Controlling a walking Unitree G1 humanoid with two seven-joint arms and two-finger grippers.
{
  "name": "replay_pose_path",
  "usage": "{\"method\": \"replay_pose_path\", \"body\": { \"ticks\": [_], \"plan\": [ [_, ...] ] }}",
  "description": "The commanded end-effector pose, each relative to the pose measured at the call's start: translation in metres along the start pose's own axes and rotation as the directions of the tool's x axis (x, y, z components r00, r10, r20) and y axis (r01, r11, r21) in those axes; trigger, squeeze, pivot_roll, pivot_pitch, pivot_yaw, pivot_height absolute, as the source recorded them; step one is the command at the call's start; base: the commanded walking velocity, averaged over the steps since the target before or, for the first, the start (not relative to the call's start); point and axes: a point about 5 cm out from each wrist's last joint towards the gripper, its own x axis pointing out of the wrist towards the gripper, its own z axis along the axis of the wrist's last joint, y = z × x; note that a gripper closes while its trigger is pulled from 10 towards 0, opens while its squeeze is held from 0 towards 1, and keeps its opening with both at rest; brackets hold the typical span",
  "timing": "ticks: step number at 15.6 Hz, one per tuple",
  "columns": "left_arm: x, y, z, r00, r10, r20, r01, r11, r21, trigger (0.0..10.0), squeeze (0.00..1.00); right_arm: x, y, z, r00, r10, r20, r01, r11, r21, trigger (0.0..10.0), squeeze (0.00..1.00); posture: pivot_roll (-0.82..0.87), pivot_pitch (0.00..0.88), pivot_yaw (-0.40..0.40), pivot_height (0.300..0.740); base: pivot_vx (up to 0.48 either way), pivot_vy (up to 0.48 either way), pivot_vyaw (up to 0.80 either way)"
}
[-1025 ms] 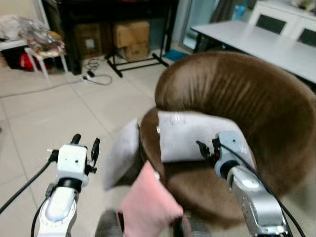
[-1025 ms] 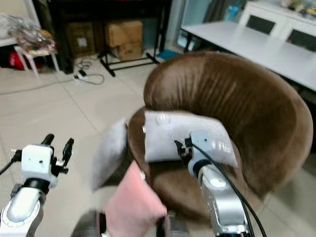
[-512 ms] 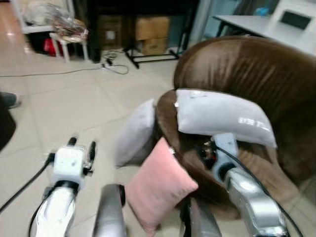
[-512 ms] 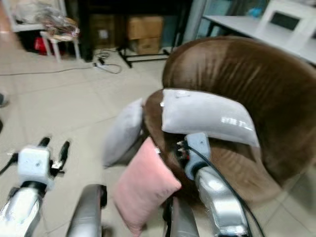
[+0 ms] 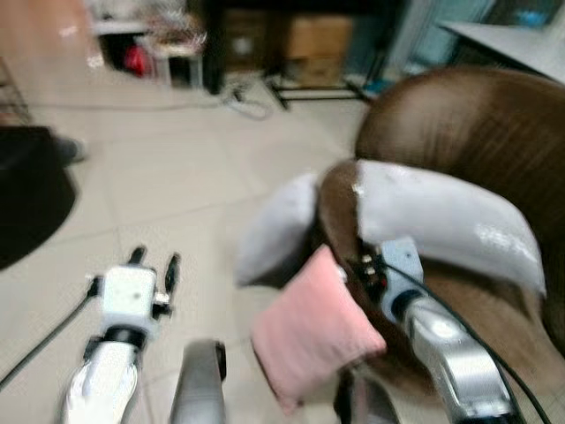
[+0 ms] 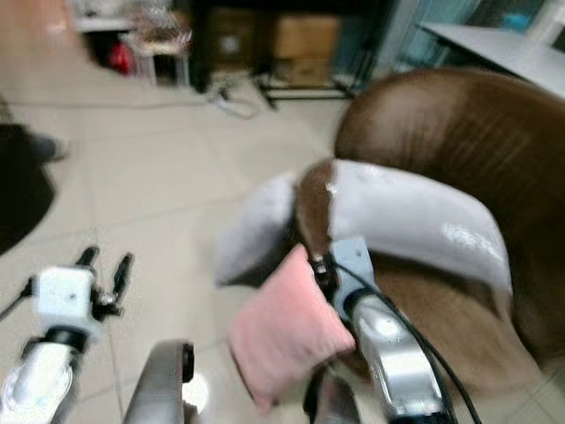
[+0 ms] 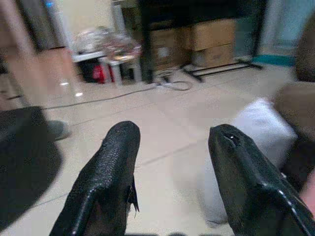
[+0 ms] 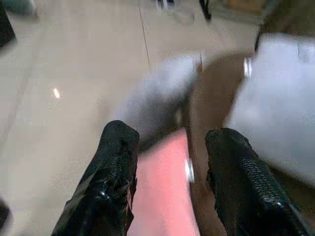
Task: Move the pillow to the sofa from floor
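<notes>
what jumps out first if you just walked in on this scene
The big brown sofa chair on the right, with a long grey pillow lying across its seat. Next, the pink pillow and a second grey pillow leaning against its front edge on the tiled floor. The right end effector hangs open above the pink one.

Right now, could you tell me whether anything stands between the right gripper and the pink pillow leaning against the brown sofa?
Nothing visible does. The open right gripper points straight at the square pink pillow, which leans against the round brown sofa beside a grey pillow.
</notes>
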Motion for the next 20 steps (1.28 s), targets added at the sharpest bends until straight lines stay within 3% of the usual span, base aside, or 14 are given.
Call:
{"method": "replay_pose_path", "body": {
  "ticks": [1, 8, 12, 16, 20],
  "plan": [
    [0.004, -0.011, 0.006, 0.999, -0.036, 0.028, 0.037, 0.999, -0.021, 10.0, 0.0, -0.006, -0.015, -0.009, 0.998, -0.056, -0.037, 0.055, 0.998, -0.006, 10.0, 0.0, 0.0, 0.0, -0.126, 0.57, 0.334, 0.0, 0.0],
    [0.004, -0.012, 0.004, 0.999, -0.046, 0.018, 0.046, 0.999, -0.017, 10.0, 0.0, -0.007, -0.016, -0.013, 0.998, -0.031, -0.061, 0.03, 0.999, -0.016, 10.0, 0.0, 0.0, 0.0, -0.125, 0.57, 0.191, 0.0, 0.0],
    [0.003, -0.013, -0.001, 0.989, -0.149, -0.013, 0.149, 0.989, 0.001, 10.0, 0.0, 0.003, -0.014, -0.027, 0.991, 0.032, -0.127, -0.027, 0.999, 0.041, 10.0, 0.0, 0.0, 0.0, -0.121, 0.54, 0.0, 0.0, 0.0],
    [0.007, -0.011, -0.003, 0.962, -0.271, -0.031, 0.273, 0.961, 0.05, 10.0, 0.0, 0.022, -0.011, -0.031, 0.982, 0.081, -0.169, -0.075, 0.996, 0.041, 10.0, 0.0, 0.02, 0.0, -0.117, 0.5, 0.0, 0.0, 0.0],
    [0.0, -0.015, -0.002, 0.932, -0.361, -0.04, 0.363, 0.928, 0.081, 10.0, 0.0, 0.033, -0.006, -0.033, 0.975, 0.128, -0.179, -0.124, 0.992, 0.032, 10.0, 0.0, 0.03, 0.0, -0.129, 0.465, 0.0, 0.0, 0.0]
  ]
}}
